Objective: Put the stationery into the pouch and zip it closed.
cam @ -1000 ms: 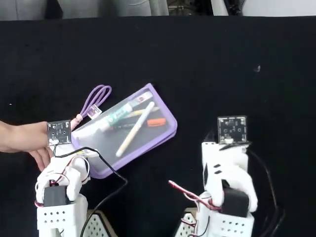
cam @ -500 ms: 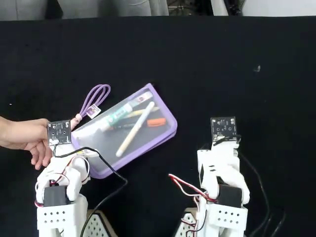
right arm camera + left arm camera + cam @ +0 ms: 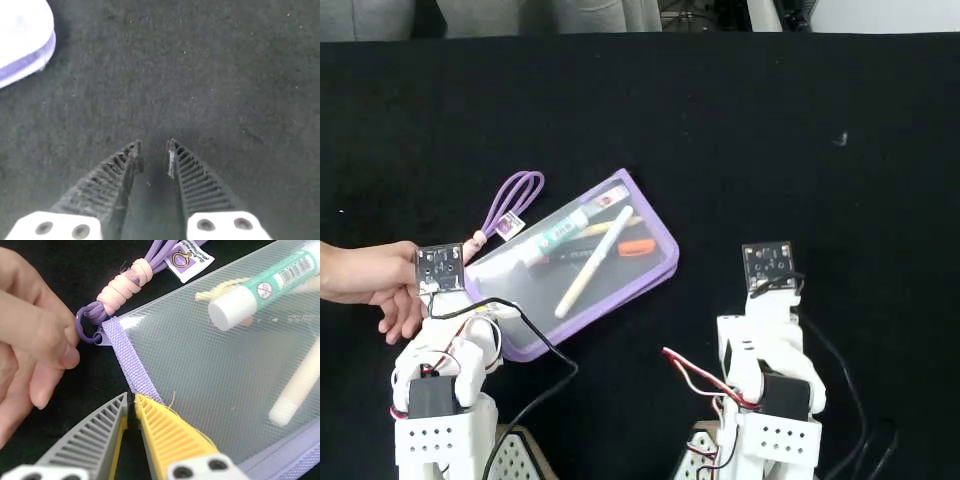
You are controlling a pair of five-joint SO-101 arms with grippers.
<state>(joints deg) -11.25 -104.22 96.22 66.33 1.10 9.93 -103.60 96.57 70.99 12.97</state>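
Left tool (image 3: 131, 399): I see it pinched on the pouch (image 3: 210, 390), at its purple edge.
Right tool (image 3: 153, 150): barely parted, empty.
Hand (image 3: 30, 340): at the zip ring (image 3: 89, 341).

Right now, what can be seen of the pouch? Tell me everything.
The pouch is a flat, clear mesh-look rectangle bound in purple tape, lying at a slant on the black table. Through it show a glue stick, a cream pen and an orange pen. A purple cord loop with a tag hangs off a ring at one corner, where a person's hand touches it. The left gripper pinches the purple edge nearby. Whether the zip is fully shut is unclear.
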